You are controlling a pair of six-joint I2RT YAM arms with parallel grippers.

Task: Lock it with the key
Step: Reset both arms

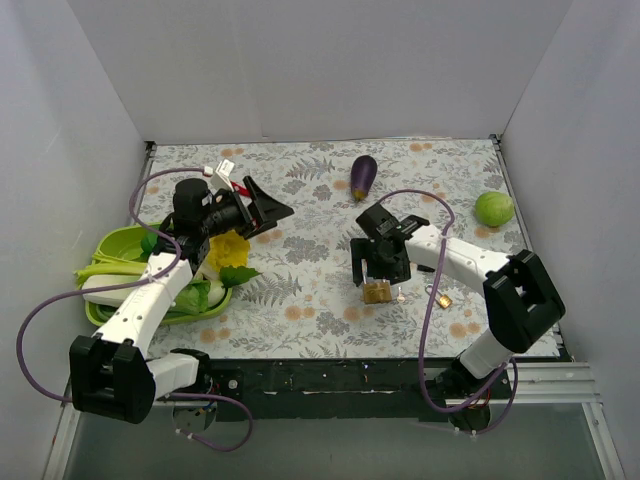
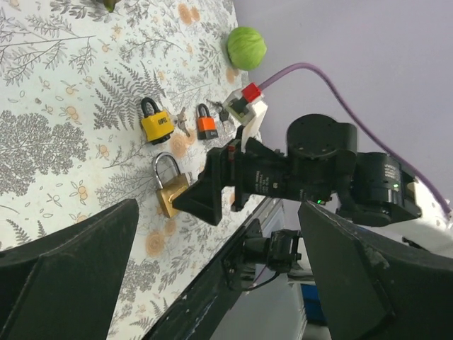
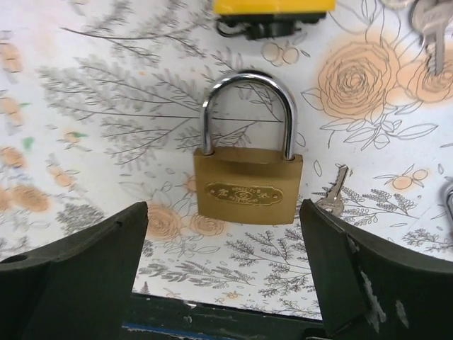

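Observation:
A brass padlock [image 3: 248,185] with a silver shackle lies flat on the floral tablecloth, and shows in the top view [image 1: 377,292] and the left wrist view [image 2: 170,190]. A small silver key [image 3: 333,198] lies just right of its body. My right gripper [image 3: 223,209] hovers over the padlock, open, with a finger on either side and not touching it; it also shows in the top view [image 1: 378,270]. My left gripper [image 1: 265,210] is open and empty, raised at the left and pointing toward the right arm.
A yellow padlock [image 2: 157,124] and an orange padlock [image 2: 206,124] lie beyond the brass one, with more keys [image 3: 428,28] beside them. An eggplant [image 1: 363,175] and a green cabbage [image 1: 494,208] lie further back. A green tray [image 1: 115,245] of vegetables stands at the left.

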